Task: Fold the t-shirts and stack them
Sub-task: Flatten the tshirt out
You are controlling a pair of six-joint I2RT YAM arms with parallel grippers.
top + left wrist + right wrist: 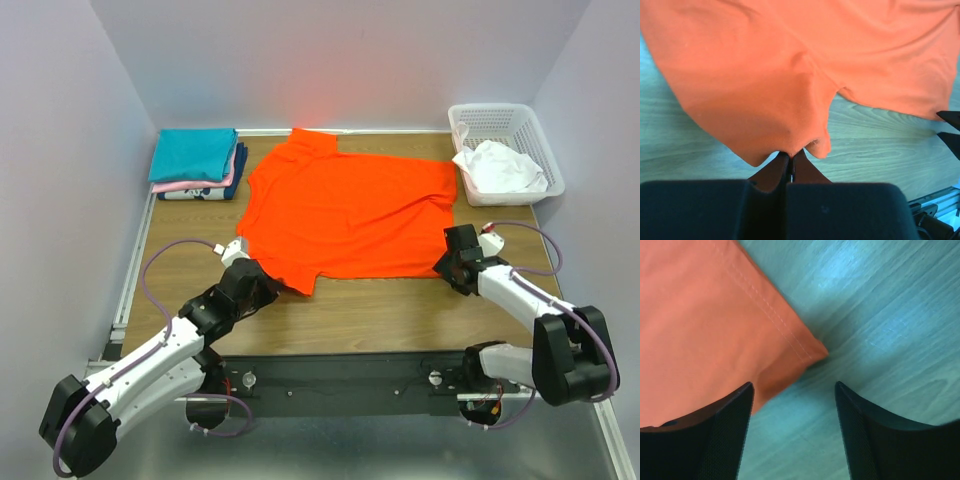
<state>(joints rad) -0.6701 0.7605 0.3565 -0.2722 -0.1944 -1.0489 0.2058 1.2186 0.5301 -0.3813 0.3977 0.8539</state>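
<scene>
Far left: folded stack of teal, pink and navy cloth t-shirts (195,165). Left gripper (790,161), jaws pressed together, pinches the near-left edge of the bright orange-red t-shirt (345,210), spread flat mid-table. Right gripper (792,386), jaws spread, stands at its near-right hem corner.

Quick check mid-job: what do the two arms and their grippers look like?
The left arm and right arm have white links with bulky black joints. A thin purple cable loops along each. The left gripper and right gripper have black, tapered fingers.
</scene>
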